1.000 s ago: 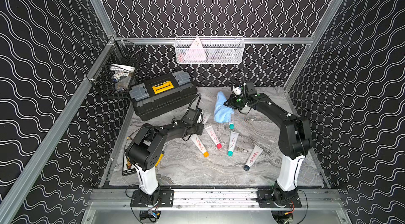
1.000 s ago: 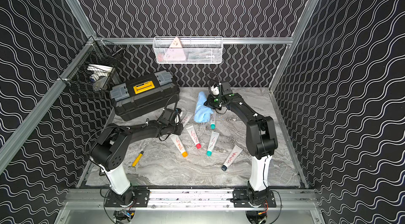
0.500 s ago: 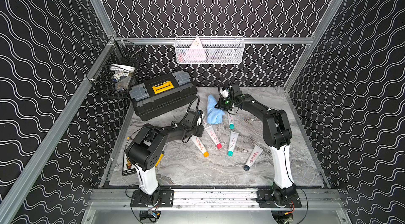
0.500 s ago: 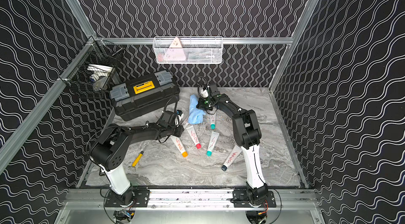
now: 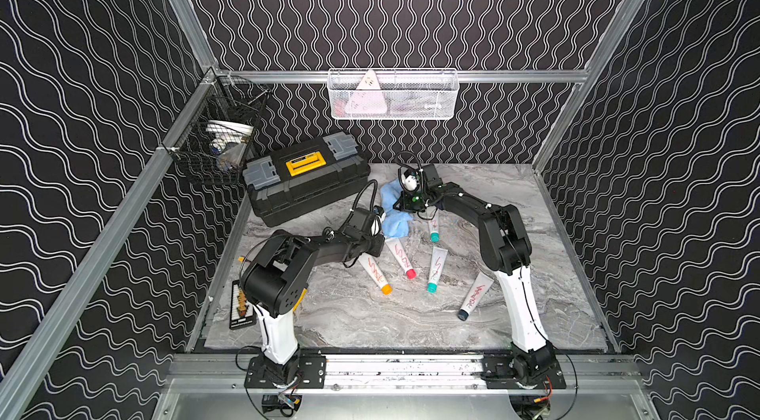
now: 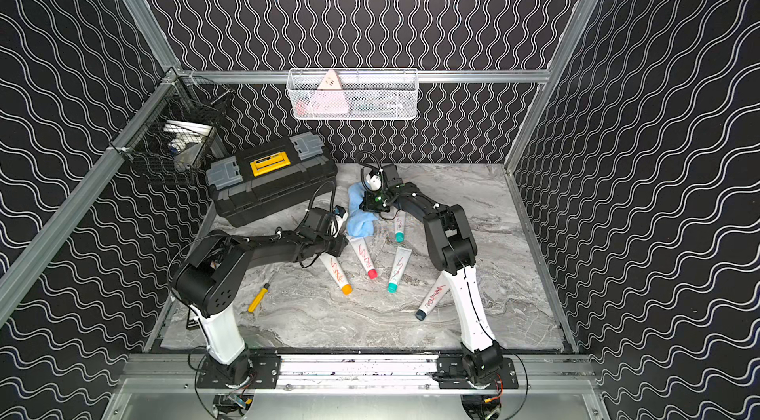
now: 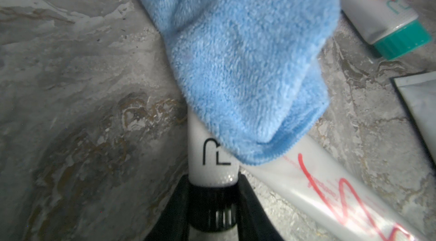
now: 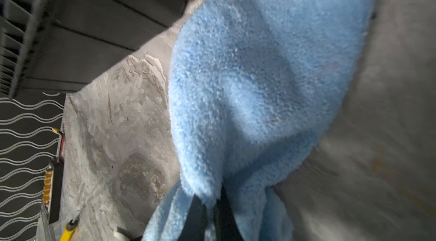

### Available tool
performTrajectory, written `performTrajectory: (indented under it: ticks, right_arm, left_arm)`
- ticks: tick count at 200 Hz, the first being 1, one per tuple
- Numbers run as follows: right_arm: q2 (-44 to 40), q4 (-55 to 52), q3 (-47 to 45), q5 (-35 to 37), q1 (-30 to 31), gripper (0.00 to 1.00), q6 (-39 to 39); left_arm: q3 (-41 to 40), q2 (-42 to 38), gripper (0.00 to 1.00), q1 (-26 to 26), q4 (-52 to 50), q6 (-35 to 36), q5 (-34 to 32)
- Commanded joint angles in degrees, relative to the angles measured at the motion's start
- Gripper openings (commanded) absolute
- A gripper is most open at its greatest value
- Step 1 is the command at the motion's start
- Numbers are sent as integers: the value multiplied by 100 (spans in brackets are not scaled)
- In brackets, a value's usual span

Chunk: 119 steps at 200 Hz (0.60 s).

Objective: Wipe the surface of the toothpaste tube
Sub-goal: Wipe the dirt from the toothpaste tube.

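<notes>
Nearest you, in the lower centre of a top view, the dark-capped tube (image 5: 473, 296) and the orange-capped tube (image 5: 375, 272) lie loose on the marble table (image 5: 349, 323); leave them.

A little farther in, the left gripper (image 7: 213, 182) has its jaws nearly together on the black cap (image 7: 212, 213) of the toothpaste tube (image 7: 210, 157), at the bottom centre of the left wrist view. The tube's white body runs up the frame from there and disappears under the blue cloth (image 7: 245, 62), which lies across it and touches it. A red-scribbled tube (image 7: 330, 195) lies just to its right.

Beyond that, the right gripper (image 8: 210, 206) is pinched tight on a fold of the cloth, at the bottom centre of the right wrist view. Farthest back, at the upper left of the table, sits the black toolbox (image 5: 304, 179).

Expect the tube to be light, smooth-skinned and soft-walled, so it will likely dent or skid under a hard press. The ribbed cap looks like the one stiff place to hold. I'd keep the grip there and let the limp cloth drag lightly along the body.
</notes>
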Motion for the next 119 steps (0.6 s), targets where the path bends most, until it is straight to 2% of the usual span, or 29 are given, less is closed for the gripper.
performTrajectory:
  ticks: [1,57,62,119]
  right_arm:
    - [29,65,-71,-286,27,0,-82]
    - [-217,149,-734,-722,74,0,-106]
    - [-248,134,-784,-748,230,0,-116]
    - [-520,244,-1344,-1335,491,0,-111]
  left_arm:
    - [68,63,18,-1,109,46,125]
    - [117,149,17,6,100,-156,-46]
    - [131,160,17,4,99,-164,-51]
    - [197,248,17,22,62,-269,-77]
